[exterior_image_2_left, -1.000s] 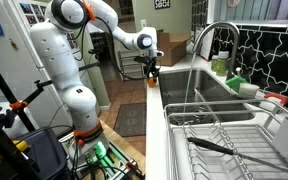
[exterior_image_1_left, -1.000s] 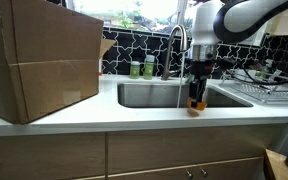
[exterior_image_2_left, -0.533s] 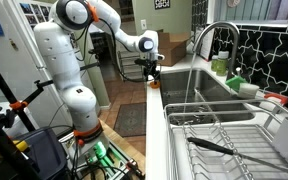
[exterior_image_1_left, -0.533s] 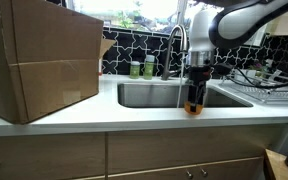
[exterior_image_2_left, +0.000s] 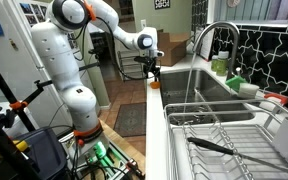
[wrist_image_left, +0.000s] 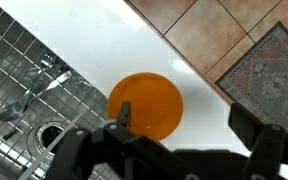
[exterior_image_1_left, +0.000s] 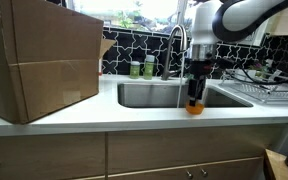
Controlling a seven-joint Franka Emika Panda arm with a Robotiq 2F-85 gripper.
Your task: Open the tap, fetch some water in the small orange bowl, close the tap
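Resting on the white bench (wrist_image_left: 94, 55) beside the steel sink (wrist_image_left: 24, 90): the small orange bowl (wrist_image_left: 145, 105), round, shallow, uniformly bright; jaws spread apart above it.

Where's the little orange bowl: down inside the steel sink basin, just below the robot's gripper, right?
Not quite. The small orange bowl is not inside the sink. It sits on the white countertop beside the basin, as the wrist view shows. It is indeed just below the gripper.
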